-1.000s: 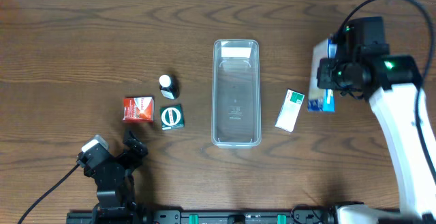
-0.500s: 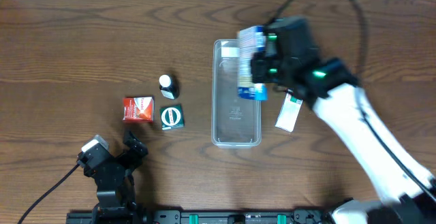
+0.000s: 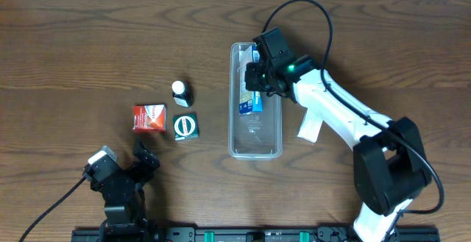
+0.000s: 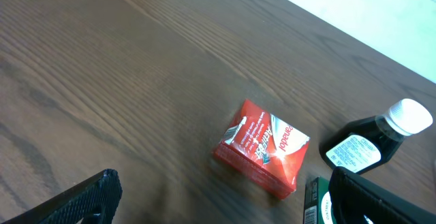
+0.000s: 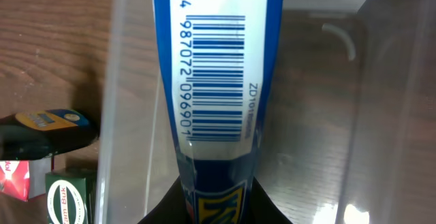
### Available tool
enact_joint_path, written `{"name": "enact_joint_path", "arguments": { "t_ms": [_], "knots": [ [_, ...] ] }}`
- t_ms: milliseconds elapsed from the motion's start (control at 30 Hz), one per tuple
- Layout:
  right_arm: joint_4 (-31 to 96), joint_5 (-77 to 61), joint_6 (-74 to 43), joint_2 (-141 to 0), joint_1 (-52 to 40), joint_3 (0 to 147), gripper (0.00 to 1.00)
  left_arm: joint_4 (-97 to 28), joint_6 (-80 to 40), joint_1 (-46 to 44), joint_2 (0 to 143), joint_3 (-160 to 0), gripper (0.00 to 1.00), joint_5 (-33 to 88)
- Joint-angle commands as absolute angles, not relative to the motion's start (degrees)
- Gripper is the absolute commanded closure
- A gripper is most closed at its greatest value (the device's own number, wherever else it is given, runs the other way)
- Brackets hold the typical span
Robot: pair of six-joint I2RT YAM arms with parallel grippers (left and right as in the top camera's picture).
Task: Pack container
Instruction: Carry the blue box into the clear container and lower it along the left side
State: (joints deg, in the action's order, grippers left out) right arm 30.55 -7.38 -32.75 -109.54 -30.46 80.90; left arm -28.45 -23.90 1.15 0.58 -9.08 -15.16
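The container is a long clear tray in the middle of the table. My right gripper is over its far half, shut on a slim blue box that hangs down into the tray on its left side. In the right wrist view the blue box shows its barcode, pinched at the bottom by the gripper, with the container's left wall beside it. My left gripper is open and empty near the front left edge; in its wrist view it sits short of a red box.
A red box, a green box and a small dark bottle with a white cap lie left of the container. A white and green box lies right of it, partly under the right arm.
My right gripper has carried the blue box from the right side of the table leftward over the container and lowered it into the far half. The left arm has not moved.
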Motion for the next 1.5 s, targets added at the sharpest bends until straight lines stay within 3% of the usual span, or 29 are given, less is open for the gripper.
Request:
{"name": "enact_joint_path", "arguments": {
  "t_ms": [0,100,300,1133,1467],
  "knots": [
    [29.93,-9.28,-36.4,-110.1,-30.5,80.97,0.85,-28.58,-23.16,1.54,0.23,-8.03,0.02,-15.49],
    [29.41,-9.3,-37.54,-110.17,-30.5,80.97,0.8,-28.58,-23.16,1.54,0.23,-8.03,0.02,-15.49],
    [29.56,-10.24,-40.49,-110.17,-30.5,80.88,0.45,-28.58,-23.16,1.54,0.23,-8.03,0.02,-15.49],
    [29.34,-16.27,-35.88,-107.57,-27.31,80.9,0.51,-28.58,-23.16,1.54,0.23,-8.03,0.02,-15.49],
    [38.63,-1.89,-32.23,-98.56,-27.33,80.9,0.49,-28.58,-23.16,1.54,0.23,-8.03,0.02,-15.49]
  ]
}}
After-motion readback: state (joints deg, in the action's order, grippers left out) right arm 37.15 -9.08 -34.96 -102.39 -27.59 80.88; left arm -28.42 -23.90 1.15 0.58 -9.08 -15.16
